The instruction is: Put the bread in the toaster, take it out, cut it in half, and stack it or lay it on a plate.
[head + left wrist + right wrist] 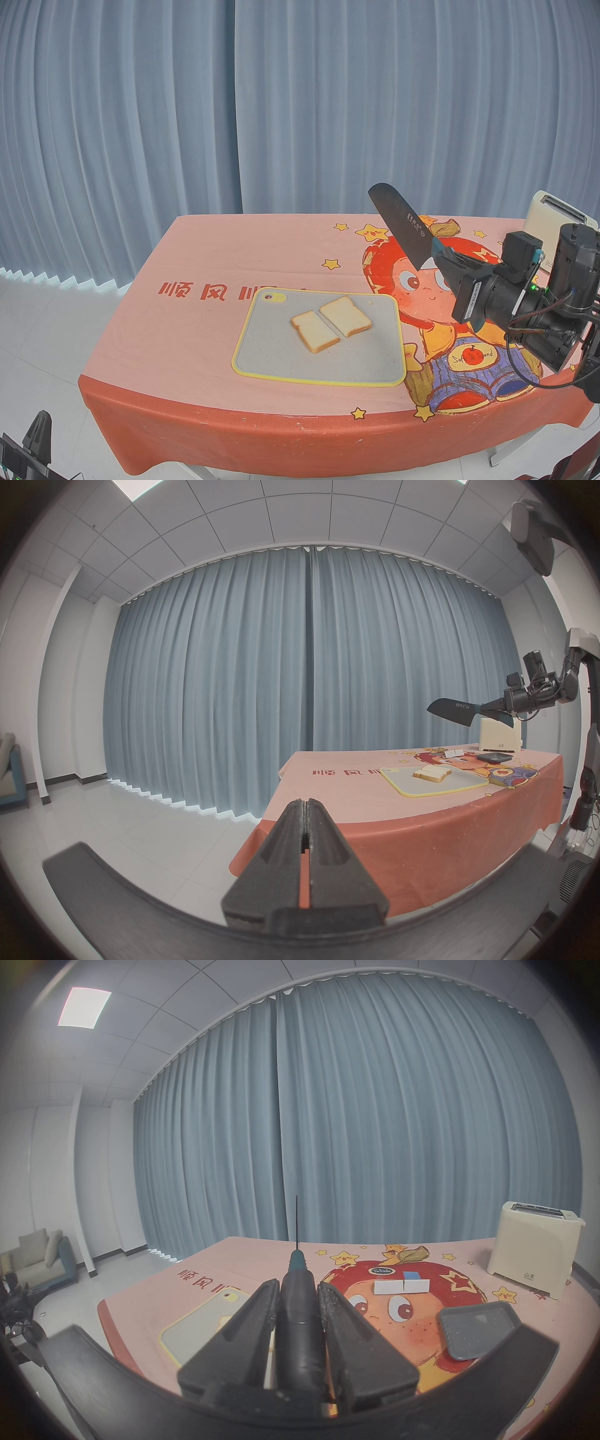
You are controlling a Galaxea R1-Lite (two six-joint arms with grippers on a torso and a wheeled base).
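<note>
Right gripper raised, fingers clamped on knife; left gripper low, fingers together.

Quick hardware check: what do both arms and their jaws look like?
The right gripper is matte black, with two thick wedge-shaped jaws tapering to blunt tips. The right arm is black and chunky, with a white label, a small green light and black cables looping beneath. The left gripper has black triangular jaws with the orange tablecloth showing through the narrow gap between them.

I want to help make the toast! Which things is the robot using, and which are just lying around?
For the job: bread halves, cutting board, knife in the right claw, toaster, dark plate.
Just lying about: white and blue blocks, curtain, sofa.
</note>
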